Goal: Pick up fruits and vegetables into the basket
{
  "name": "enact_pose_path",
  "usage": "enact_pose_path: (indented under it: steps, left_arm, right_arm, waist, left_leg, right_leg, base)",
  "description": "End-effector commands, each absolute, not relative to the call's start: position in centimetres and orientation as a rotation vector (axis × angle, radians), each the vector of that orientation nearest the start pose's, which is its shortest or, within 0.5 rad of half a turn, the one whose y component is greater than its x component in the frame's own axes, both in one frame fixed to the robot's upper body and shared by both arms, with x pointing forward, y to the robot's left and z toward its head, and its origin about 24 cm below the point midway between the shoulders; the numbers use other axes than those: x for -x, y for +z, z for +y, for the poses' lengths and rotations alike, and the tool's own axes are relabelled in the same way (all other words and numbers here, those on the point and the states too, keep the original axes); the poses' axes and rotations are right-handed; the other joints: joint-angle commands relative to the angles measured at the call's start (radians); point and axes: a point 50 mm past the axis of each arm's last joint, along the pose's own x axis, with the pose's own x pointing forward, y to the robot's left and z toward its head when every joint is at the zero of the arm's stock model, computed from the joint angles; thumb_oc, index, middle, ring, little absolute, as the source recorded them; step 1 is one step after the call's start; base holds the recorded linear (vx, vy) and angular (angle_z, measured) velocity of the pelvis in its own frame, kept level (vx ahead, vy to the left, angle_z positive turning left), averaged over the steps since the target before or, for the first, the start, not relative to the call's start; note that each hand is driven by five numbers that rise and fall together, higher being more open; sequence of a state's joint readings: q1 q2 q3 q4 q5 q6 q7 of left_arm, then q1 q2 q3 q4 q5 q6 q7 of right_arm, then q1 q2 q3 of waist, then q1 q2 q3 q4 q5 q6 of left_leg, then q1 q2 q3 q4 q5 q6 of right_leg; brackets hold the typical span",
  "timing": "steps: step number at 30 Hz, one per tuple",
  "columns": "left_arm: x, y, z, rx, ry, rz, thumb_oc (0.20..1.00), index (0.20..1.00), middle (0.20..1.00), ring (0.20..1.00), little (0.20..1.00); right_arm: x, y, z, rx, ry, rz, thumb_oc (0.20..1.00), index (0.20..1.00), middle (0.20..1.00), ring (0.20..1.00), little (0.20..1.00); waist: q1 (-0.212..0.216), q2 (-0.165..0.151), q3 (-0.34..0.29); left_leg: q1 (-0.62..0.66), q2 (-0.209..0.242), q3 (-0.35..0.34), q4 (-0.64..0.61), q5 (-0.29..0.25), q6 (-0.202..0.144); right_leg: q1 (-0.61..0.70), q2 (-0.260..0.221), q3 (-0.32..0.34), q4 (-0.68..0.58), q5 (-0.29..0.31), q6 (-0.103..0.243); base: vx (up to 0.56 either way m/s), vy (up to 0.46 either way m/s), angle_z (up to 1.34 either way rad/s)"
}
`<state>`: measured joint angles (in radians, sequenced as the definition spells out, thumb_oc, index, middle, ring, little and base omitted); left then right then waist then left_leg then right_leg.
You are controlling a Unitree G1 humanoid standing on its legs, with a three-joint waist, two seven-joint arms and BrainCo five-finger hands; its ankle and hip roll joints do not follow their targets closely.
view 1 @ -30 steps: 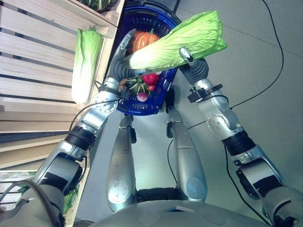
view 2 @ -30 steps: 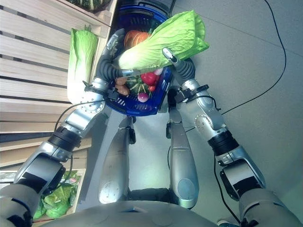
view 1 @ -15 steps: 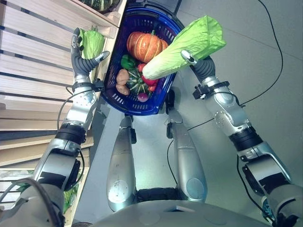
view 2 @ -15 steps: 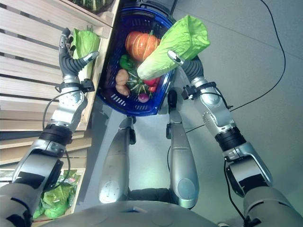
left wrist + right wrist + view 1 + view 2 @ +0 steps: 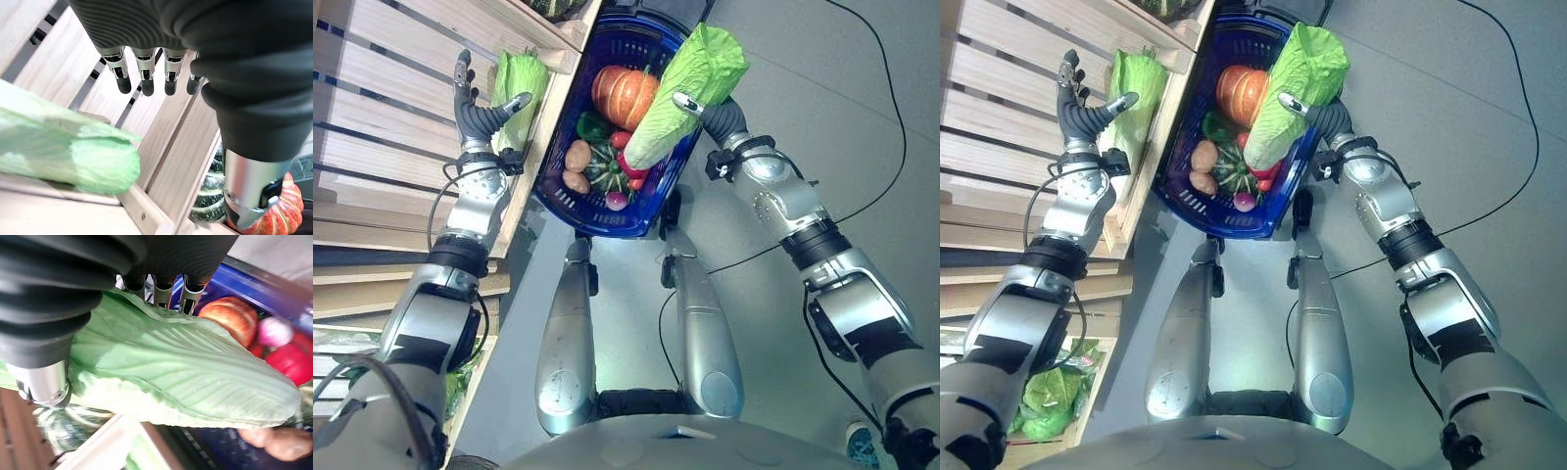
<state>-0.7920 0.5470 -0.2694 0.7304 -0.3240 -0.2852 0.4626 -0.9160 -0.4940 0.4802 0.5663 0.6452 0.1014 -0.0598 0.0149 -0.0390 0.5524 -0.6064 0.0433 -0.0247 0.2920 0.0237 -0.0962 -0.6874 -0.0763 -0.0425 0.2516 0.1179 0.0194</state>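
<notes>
we see the right hand (image 5: 703,110) curled round a napa cabbage (image 5: 680,93), thumb on one side and fingers on the other, holding it over the right rim of the blue basket (image 5: 603,217). the cabbage is tilted: its white stem end points down into the basket, its leafy end sticks up past the right rim. in the right wrist view the fingers (image 5: 188,297) press on the ribbed leaf surface, with the basket's contents beyond.

inside the basket: an orange pumpkin (image 5: 622,94) at the far end, a green pepper (image 5: 591,125) beside it, two potatoes (image 5: 577,166) along the left wall, a dark striped squash (image 5: 606,166) in the middle, red peppers (image 5: 629,168) under the cabbage's stem, and a small purple-white radish (image 5: 618,201) near the front (we cannot tell whether the cabbage stem touches the red peppers).

the left hand (image 5: 480,113) is raised at the wooden slatted shelf (image 5: 382,127), fingers straight and spread, holding nothing. a second napa cabbage (image 5: 523,93) lies on the shelf just beside its thumb; in the left wrist view the fingertips (image 5: 146,87) are apart from it.
</notes>
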Motion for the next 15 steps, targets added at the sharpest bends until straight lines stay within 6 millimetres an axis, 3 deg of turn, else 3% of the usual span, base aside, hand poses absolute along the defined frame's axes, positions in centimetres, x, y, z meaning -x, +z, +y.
enact_pose_path:
  steps: [1,10,15]
  left_arm:
    - [-37.6,18.7,24.1,-0.241,0.390,-0.422,1.000,1.000,1.000,1.000,1.000]
    - [-38.5,19.5,22.8,-0.262,0.341,-0.436,1.000,1.000,1.000,1.000,1.000]
    - [-38.9,19.7,21.5,-0.255,0.307,-0.454,1.000,1.000,1.000,1.000,1.000]
  right_arm:
    - [-39.4,19.0,-13.4,0.157,0.278,-0.096,0.200,0.200,0.200,0.200,0.200]
    - [-41.5,17.7,-15.0,0.192,0.179,0.088,0.200,0.200,0.200,0.200,0.200]
    - [-42.1,16.7,-16.7,0.125,0.144,0.176,0.200,0.200,0.200,0.200,0.200]
  waist:
    - [0.004,0.051,-0.032]
    - [0.037,0.070,-0.032]
    - [0.053,0.091,-0.032]
  left_leg:
    - [-0.040,-0.066,0.018,-0.028,0.013,0.019]
    - [-0.060,-0.078,0.005,-0.004,0.011,0.023]
    - [-0.084,-0.090,-0.007,0.007,0.011,0.027]
  right_leg:
    - [0.027,0.020,-0.076,0.087,-0.145,0.042]
    - [0.010,0.016,-0.089,0.114,-0.149,0.037]
    - [-0.012,0.013,-0.097,0.127,-0.151,0.036]
  base:
    - [0.00,0.000,0.00]
    - [0.01,-0.009,0.07]
    - [0.01,0.009,0.06]
